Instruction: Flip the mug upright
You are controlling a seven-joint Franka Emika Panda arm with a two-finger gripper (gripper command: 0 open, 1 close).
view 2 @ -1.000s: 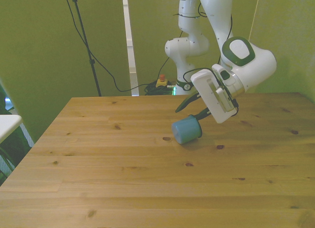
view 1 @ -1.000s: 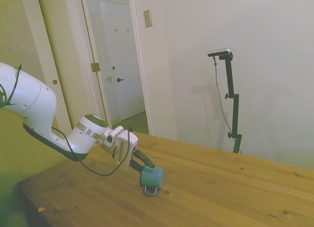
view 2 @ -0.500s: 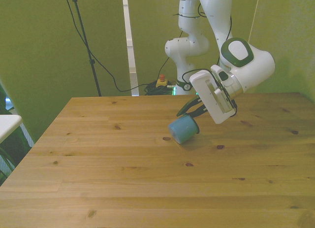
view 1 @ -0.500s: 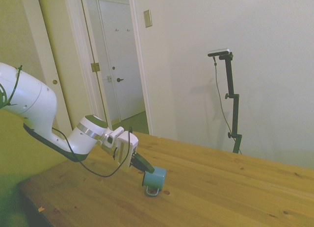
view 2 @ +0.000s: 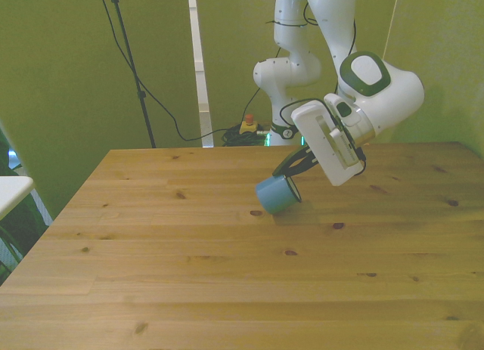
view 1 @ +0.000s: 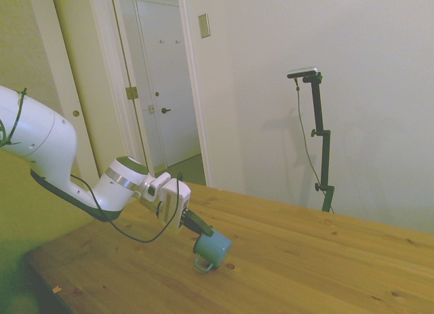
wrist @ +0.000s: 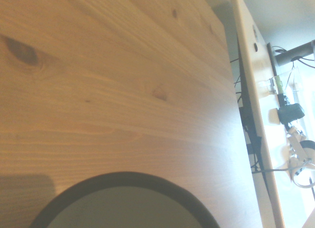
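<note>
The gripper [view 1: 201, 230] has its dark fingers clamped on the rim of the mug [view 1: 211, 249], which hangs tilted just above the wooden table [view 1: 319, 266], handle pointing down toward the boards. In the front view the mug [view 2: 274, 196] sits at about seven o'clock from the white wrist block. In the wrist view, its dark rim [wrist: 123, 181] curves over bare planks.
</note>
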